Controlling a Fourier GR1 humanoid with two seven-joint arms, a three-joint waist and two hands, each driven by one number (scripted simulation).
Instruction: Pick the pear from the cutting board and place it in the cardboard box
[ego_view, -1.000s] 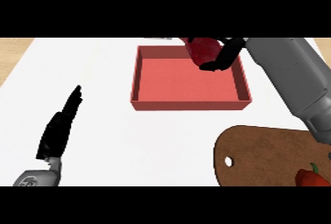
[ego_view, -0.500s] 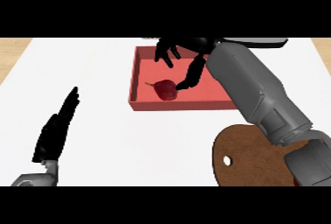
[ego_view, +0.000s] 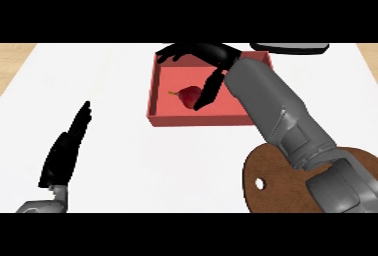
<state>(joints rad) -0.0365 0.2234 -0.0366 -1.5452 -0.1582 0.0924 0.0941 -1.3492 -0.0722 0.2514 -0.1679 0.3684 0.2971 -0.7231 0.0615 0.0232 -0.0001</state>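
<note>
A dark red pear (ego_view: 189, 94) lies inside the reddish cardboard box (ego_view: 164, 119) at the top middle of the head view. My right hand (ego_view: 199, 55) hovers over the box with its fingers spread; it is open, and one finger hangs down just right of the pear. The right forearm crosses the box's right half and hides part of it. The round brown cutting board (ego_view: 275, 187) sits at the lower right, partly under that arm. My left hand (ego_view: 66, 150) rests open at the lower left, fingers straight and pointing up.
A dark grey object (ego_view: 289, 48) shows at the counter's far edge, right of the box. White counter (ego_view: 111, 85) spreads between the left hand and the box. A strip of wooden surface shows at the top left corner.
One second ago my right hand held the pear above the box's far rim. It opened, and the pear now lies in the box. The right arm has swung left over the box.
</note>
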